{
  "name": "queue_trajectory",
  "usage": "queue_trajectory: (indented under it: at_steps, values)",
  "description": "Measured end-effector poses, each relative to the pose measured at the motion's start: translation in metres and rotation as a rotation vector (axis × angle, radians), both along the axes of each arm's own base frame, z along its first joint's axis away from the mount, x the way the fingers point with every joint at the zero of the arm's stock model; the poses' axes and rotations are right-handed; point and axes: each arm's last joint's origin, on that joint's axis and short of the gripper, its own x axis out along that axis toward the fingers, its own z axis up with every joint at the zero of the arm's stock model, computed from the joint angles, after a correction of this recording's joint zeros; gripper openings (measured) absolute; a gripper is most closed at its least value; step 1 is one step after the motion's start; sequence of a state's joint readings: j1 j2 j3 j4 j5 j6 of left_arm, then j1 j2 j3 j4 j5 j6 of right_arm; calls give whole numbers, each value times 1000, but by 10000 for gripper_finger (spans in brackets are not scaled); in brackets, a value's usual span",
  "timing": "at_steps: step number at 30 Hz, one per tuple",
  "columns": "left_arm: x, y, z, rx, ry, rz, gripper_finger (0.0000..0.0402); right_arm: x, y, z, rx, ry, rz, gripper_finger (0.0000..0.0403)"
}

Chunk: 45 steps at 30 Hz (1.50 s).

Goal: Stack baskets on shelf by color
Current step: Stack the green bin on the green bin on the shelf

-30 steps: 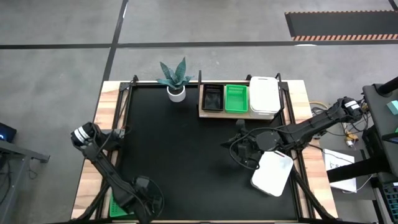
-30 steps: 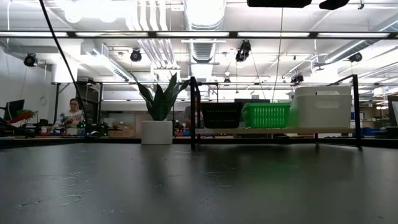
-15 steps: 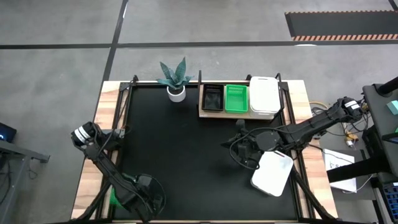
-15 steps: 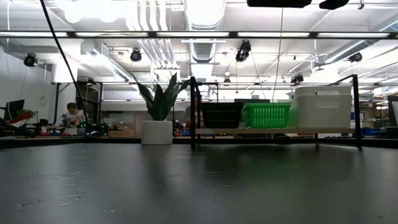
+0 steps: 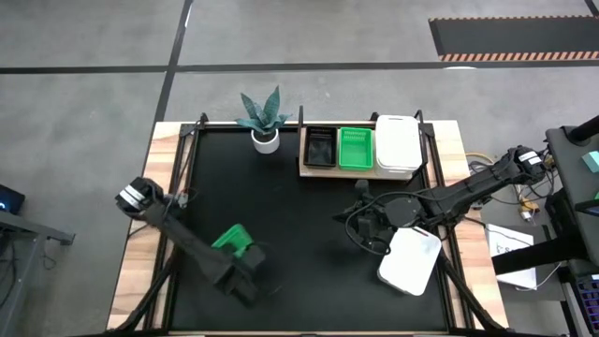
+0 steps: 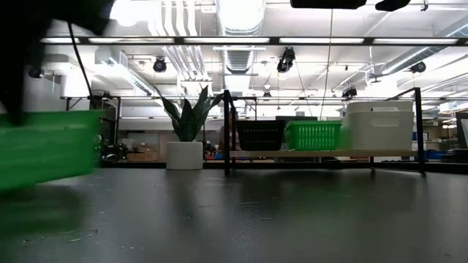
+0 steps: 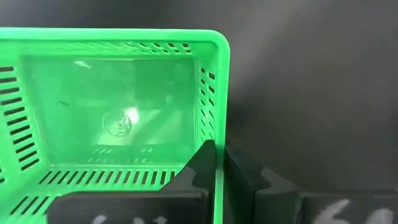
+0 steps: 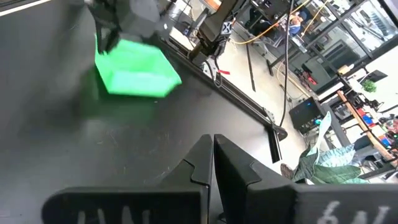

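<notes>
**Green basket gripped over the near-left bench**

The green basket [image 5: 229, 239] hangs above the black bench [image 5: 299, 215], well apart from the shelf [image 5: 360, 150] and on the near-left side of the bench from it. The left gripper [image 7: 217, 165] has its jaws closed on the basket's side wall, one finger inside the rim and one outside, as the left wrist view shows. In the low view the basket [image 6: 47, 150] sits clear of the bench surface, tilted slightly, and is blurred.

On the shelf, at the far edge of the bench, three stacks stand side by side: a black basket [image 5: 320, 148] at the left end, a green shelf basket [image 5: 355, 148] in the middle, and a white basket [image 5: 398, 145] at the right end. Just left of the shelf stands a potted plant [image 5: 265, 122].

Nearer than the shelf, toward the bench's right edge, another white one, the loose white basket [image 5: 410, 260], lies at an angle. The right gripper [image 8: 213, 163] rests just beside it, with its jaws closed on nothing.
</notes>
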State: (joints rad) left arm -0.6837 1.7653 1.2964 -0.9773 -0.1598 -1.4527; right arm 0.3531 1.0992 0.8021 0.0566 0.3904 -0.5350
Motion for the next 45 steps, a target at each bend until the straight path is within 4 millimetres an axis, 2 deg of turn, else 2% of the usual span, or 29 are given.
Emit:
queue_trajectory:
  at_steps: [6, 12, 20, 28, 30, 33, 39, 45]
  values:
    - [37, 39, 2, 127, -74, -362, 2, 0, 0, 0, 2, 0, -1, 9]
    - [51, 67, 2, 200, -44, -594, 2, 0, 0, 0, 18, -1, -6, 9]
    - [63, 95, -1, 220, -50, -602, 31, 0, 0, 0, 27, -1, -9, 9]
    - [69, 100, -2, 239, -90, -654, 83, 3, 1, -5, 31, 17, -12, 9]
    - [68, 99, 0, 247, -93, -681, 93, 5, 2, -8, 33, 23, -15, 9]
    - [65, 90, 13, 283, -198, -739, 99, 7, 2, -10, 47, 29, -20, 9]
    - [39, 71, 36, 466, -441, -823, 99, 11, 4, -17, 136, 46, -49, 9]
    - [6, 80, 55, 598, -688, -812, 99, 30, 12, -40, 284, 67, -80, 9]
